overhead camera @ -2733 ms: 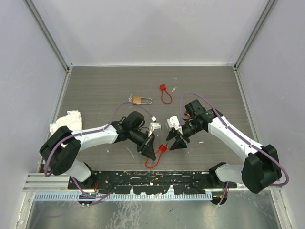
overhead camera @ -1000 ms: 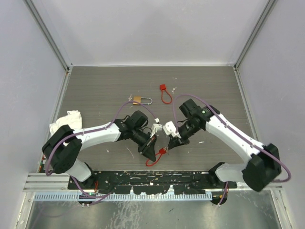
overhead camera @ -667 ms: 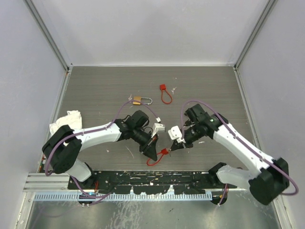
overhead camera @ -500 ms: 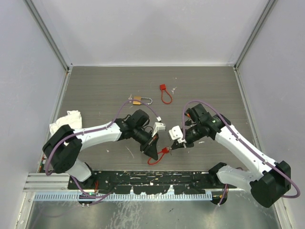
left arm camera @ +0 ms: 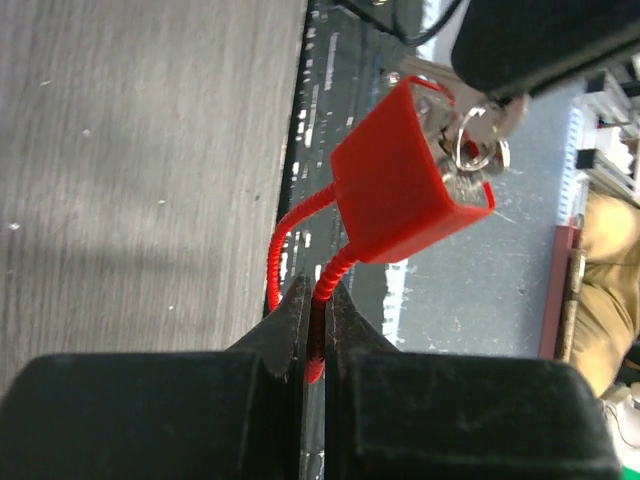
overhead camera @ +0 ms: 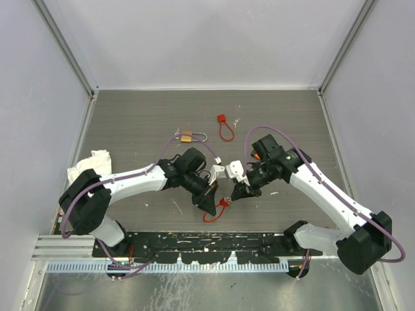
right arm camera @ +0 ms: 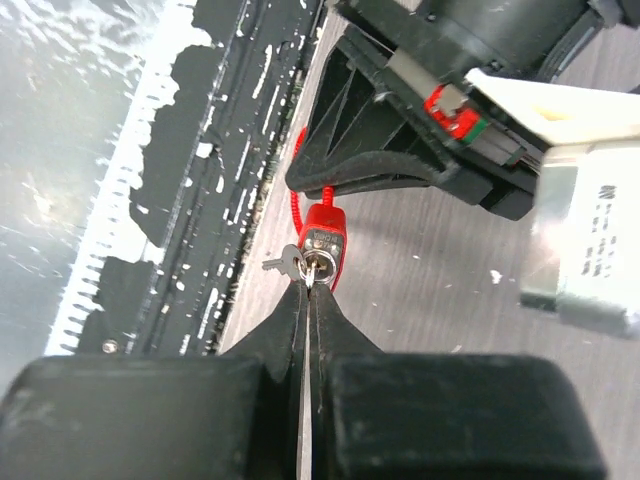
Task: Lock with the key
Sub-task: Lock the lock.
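Between the tips of the right gripper (right arm camera: 308, 292), which are pressed together, the head of the key (right arm camera: 316, 266) is pinched. Its blade is seated in the end of the red cable lock (right arm camera: 325, 232), and a spare key (right arm camera: 280, 264) hangs off the same ring to one side. At the left gripper (left arm camera: 313, 312), the fingers are closed narrowly on the lock's red coiled cable (left arm camera: 330, 275), just below the body. The lock is thus held between the two arms, near the front edge of the table (overhead camera: 130, 116).

The key is judged to be light, thin and stiff, and easily bent or slipped from the pads if twisted off its axis. The flat head is the place to hold it, square across the faces, as is done now. The cable looks springy, so some give in the lock body is to be expected under a turn.

Farther out, a brass padlock (overhead camera: 186, 137), a second red cable lock (overhead camera: 222, 120) and a white cloth (overhead camera: 96, 161) are seen on the table.
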Robot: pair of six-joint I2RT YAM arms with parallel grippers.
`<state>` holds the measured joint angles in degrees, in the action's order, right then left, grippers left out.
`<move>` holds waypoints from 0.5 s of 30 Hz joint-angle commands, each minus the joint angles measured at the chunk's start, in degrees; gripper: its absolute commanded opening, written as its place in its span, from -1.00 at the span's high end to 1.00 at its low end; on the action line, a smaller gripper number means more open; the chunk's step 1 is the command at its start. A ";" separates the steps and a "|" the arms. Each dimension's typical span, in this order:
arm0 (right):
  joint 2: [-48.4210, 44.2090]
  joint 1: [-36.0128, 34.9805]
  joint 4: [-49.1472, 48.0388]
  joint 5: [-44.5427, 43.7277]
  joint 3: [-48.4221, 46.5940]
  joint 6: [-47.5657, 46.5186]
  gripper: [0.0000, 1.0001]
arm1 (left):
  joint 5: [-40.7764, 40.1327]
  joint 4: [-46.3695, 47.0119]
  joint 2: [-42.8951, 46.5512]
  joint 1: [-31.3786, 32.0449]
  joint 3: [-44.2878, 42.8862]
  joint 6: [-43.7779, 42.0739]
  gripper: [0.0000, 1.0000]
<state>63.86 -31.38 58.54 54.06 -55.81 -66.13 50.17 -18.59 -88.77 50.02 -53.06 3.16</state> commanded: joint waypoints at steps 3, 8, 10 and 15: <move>3.47 0.96 -0.40 9.63 -4.23 17.70 0.98 | -25.24 -11.31 2.49 2.76 -1.90 0.72 1.00; 0.19 0.92 0.85 3.50 -2.94 9.90 0.98 | -23.31 -9.33 6.15 2.85 -0.01 0.29 1.00; -2.89 0.96 2.28 1.51 -1.66 2.48 0.98 | -17.76 -7.22 6.69 2.53 1.22 0.68 1.00; -8.83 0.93 12.23 -1.32 1.52 -25.95 0.98 | -4.99 -5.25 4.49 1.22 1.92 1.59 1.00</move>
<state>60.03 -30.68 59.31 53.08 -55.07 -69.10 39.70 -20.10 -82.63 52.86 -53.04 3.99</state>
